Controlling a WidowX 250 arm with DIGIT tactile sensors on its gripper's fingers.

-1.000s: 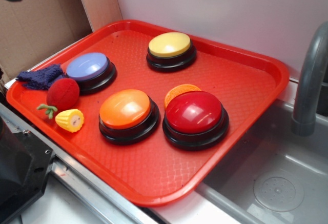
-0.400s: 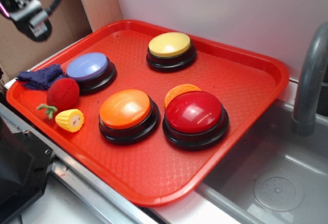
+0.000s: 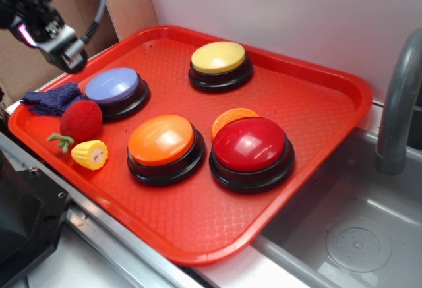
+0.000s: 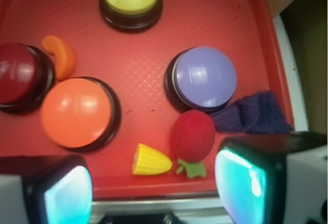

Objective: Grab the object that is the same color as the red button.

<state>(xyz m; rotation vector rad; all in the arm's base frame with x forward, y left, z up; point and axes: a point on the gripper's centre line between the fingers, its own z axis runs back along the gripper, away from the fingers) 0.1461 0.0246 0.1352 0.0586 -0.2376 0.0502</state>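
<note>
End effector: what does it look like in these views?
Exterior view: the end effector is black, with a pink-magenta glow on one side and a grey cable looping off its top. Wrist view: two chunky black fingers with light grey outer parts and glowing cyan inner pads.

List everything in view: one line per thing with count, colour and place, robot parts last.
tray: 1, red, beside the sink, holds all items below
red button: 1, dark-red dome on black base, right side of tray
orange button: 1, orange dome, left of the red button
yellow button: 1, yellow dome, far side of tray
purple button: 1, lavender dome, left part of tray
plush strawberry: 1, red with green stem, left edge of tray
corn toy: 1, yellow, next to the strawberry
orange piece: 1, orange, behind the red button
cloth: 1, dark blue, left corner of tray
sink: 1, grey, right
faucet: 1, grey, right edge
gripper: 1, black, above the left corner, open
</note>
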